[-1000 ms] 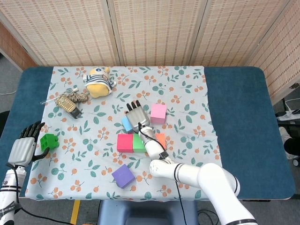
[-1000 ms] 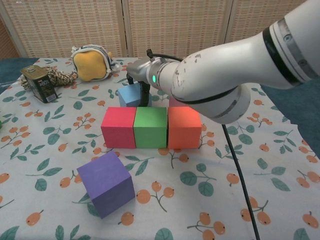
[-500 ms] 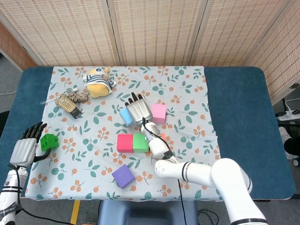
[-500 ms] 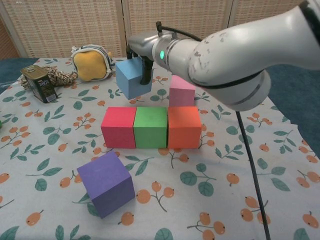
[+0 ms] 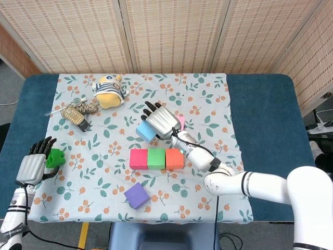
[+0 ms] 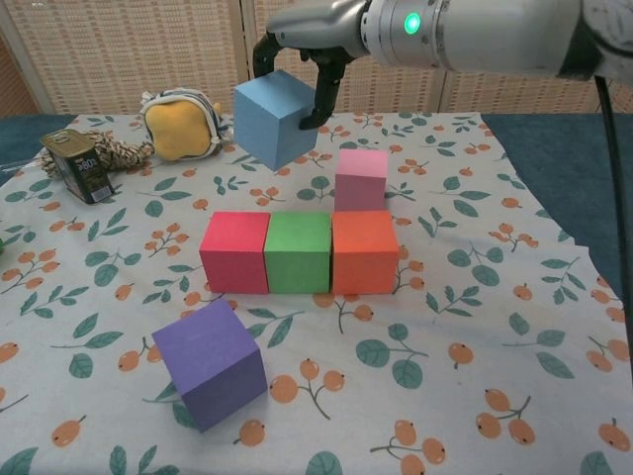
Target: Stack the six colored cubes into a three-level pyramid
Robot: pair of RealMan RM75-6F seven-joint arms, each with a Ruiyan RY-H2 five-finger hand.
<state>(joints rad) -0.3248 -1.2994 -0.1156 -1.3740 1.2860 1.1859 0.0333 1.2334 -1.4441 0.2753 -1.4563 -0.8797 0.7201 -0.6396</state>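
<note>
Holding the light-blue foam-like cube (image 6: 274,119) clear of the floral tablecloth (image 5: 218,104), the right hand (image 5: 162,122) has its fingers wrapped over the top and far side, with the thumb on the opposite face. The cube hangs tilted above and behind the base row: a red cube (image 6: 234,251), a green cube (image 6: 298,250) and an orange cube (image 6: 365,251), set side by side and touching near the middle of the cloth. A pink cube (image 6: 361,179) stands just behind the orange one, and a purple cube (image 6: 210,363) sits alone toward the near edge.

By its look the blue cube is light and rigid, with smooth flat faces that could slip in a loose pinch; opposite faces are the sensible place to hold, leaving the underside free to land across a seam of the row. It needs levelling before it is set down.

Near the left edge, the left hand (image 5: 34,164) rests beside a small green toy block (image 5: 53,158), fingers mostly open; whether it grips the block I cannot tell.
</note>
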